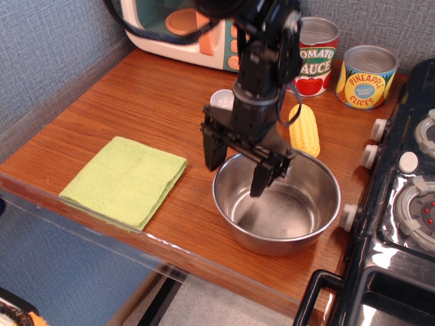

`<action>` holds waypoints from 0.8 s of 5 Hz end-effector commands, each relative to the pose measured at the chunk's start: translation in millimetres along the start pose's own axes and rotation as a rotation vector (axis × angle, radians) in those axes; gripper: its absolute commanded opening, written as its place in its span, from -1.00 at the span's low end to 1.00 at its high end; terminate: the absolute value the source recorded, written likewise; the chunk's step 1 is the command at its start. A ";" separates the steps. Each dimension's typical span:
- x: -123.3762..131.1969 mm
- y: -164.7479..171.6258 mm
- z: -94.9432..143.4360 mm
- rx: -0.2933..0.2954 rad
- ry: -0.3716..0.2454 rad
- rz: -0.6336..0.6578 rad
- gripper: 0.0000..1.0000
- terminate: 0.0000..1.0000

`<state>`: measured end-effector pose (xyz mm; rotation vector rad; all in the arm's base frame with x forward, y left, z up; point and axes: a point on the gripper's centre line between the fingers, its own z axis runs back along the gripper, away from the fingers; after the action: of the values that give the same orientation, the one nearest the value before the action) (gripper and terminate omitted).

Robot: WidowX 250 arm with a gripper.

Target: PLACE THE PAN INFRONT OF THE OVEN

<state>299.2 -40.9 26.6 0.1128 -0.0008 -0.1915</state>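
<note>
My gripper (236, 168) hung with its black jaws spread wide, straddling the back-left rim of the pan (277, 202): one finger outside the wall, the other inside the bowl. I could not tell whether either finger touched the steel. Under me ran the table (129, 109), smooth reddish wood grain. To my right stood the stove (401, 210), glossy black with white knobs. Behind me sat the oven (182, 30), cream and teal plastic with orange buttons and an orange plate inside. The pan was round, shiny, straight-sided steel, near the front edge, well apart from the oven. To my left lay a soft, folded green cloth (124, 180). Behind to the right stood two ribbed cans, one (317, 58) red reading "TOMATO SAUCE" in part, one (366, 77) yellow reading "PINEAPPLE SLICES". Just behind me lay a bumpy yellow corn (305, 130).
</note>
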 end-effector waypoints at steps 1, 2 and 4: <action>-5.1 11.0 -7.5 -0.005 -0.001 0.001 -1.00 -1.00; -8.2 15.9 3.7 -0.021 -0.025 -0.004 -1.00 -1.00; -8.4 62.2 53.6 -0.100 -0.172 0.113 -1.00 -1.00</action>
<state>295.9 15.8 66.5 -0.0149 -0.0850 -0.0726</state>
